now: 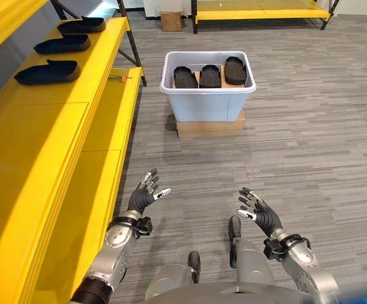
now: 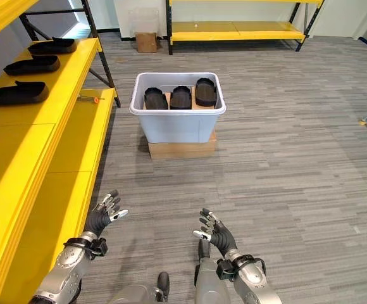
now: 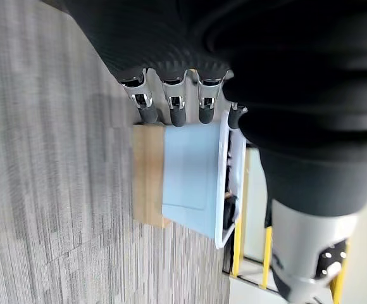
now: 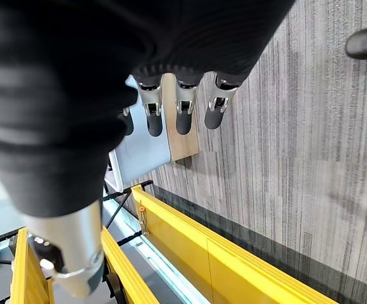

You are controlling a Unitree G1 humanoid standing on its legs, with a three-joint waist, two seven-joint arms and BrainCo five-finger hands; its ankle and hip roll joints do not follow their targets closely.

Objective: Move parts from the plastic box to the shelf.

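A pale plastic box [image 1: 209,101] stands on a cardboard slab in the middle of the floor, some way ahead of me. Three black parts [image 1: 210,76] lie side by side inside it. Three more black parts [image 1: 47,71] rest in a row on the yellow shelf's [image 1: 38,145] top at the far left. My left hand [image 1: 143,197] hovers low beside the shelf's edge, fingers straight and spread, holding nothing. My right hand [image 1: 258,214] hangs at the same height to the right, open and bare too. In the left wrist view the box [image 3: 190,177] lies past the fingers [image 3: 176,113].
The long yellow shelf unit runs down the whole left side, with a lower ledge [image 1: 117,126] jutting toward the floor. Another yellow rack [image 1: 259,12] and a small cardboard carton [image 1: 170,21] stand at the far wall. Grey carpet [image 1: 297,139] lies between me and the box.
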